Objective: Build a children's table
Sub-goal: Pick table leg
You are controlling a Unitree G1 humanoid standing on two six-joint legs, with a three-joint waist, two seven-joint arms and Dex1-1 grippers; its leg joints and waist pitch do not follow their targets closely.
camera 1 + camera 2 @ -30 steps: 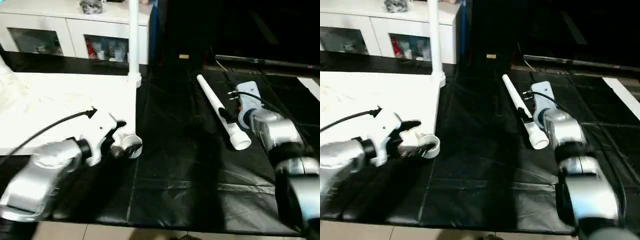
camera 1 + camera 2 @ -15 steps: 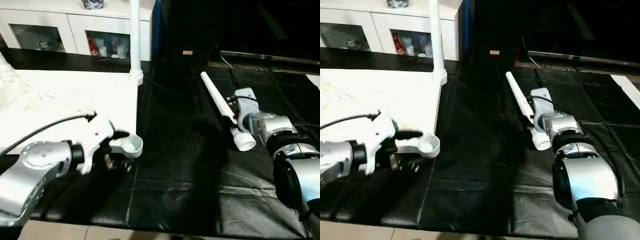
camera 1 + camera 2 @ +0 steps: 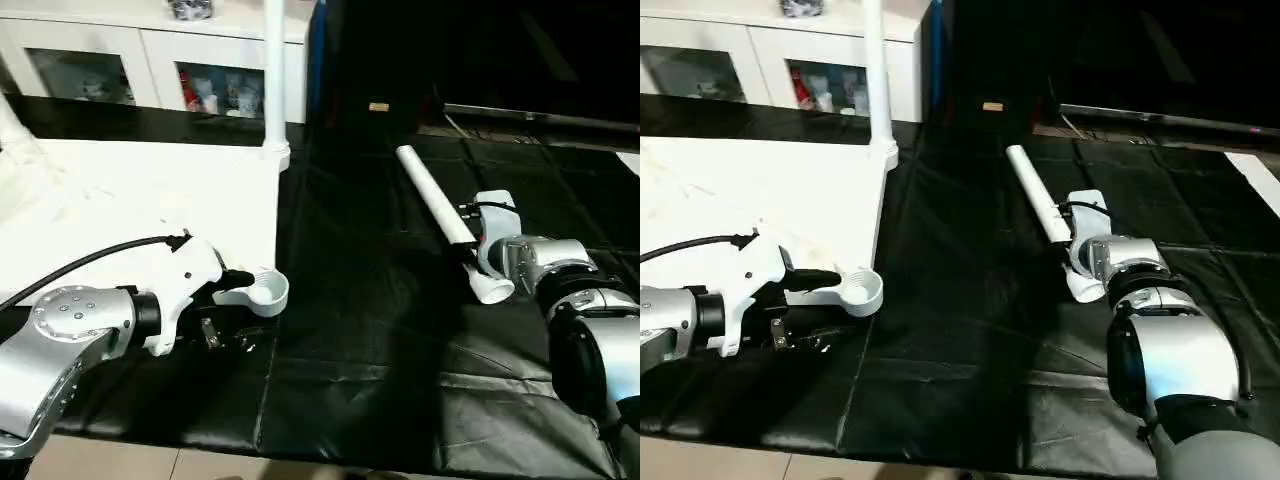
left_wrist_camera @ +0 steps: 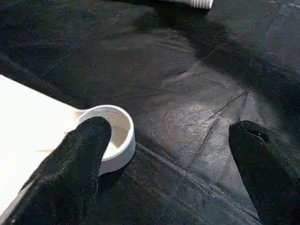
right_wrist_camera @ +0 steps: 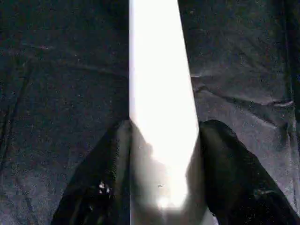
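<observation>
The white table top (image 3: 120, 190) is lying upside down on the black sheet (image 3: 360, 330). It is filling the head view from about 9 o'clock to 10 o'clock. One white leg (image 3: 271, 70) is standing straight up in the far corner socket, up at about 11 o'clock. The near corner socket (image 3: 262, 290) is a round white cup, and it is sitting at about 8 o'clock.

The left gripper (image 4: 164, 154) is waiting right at that near socket with its fingers spread wide apart and nothing between them. In the left wrist view, one black finger (image 4: 79, 159) is sitting at the socket's rim (image 4: 117, 136) and covering part of it. The other finger (image 4: 262, 164) is hanging well apart over the black sheet. I cannot tell if the first finger is truly touching the rim.

A second white leg (image 3: 440, 215) is lying flat on the black sheet. It is running from near the middle of the head view out toward 3 o'clock, with its wide open end (image 3: 494, 288) closest to the robot. The right gripper (image 5: 164, 140) is sitting at this wide end. In the right wrist view, its two black fingers (image 5: 103, 173) are standing on each side of the leg (image 5: 159, 93), close against it, grasping the leg.

Behind the table top, a white cabinet (image 3: 150, 70) with glass doors is standing at about 11 o'clock.
</observation>
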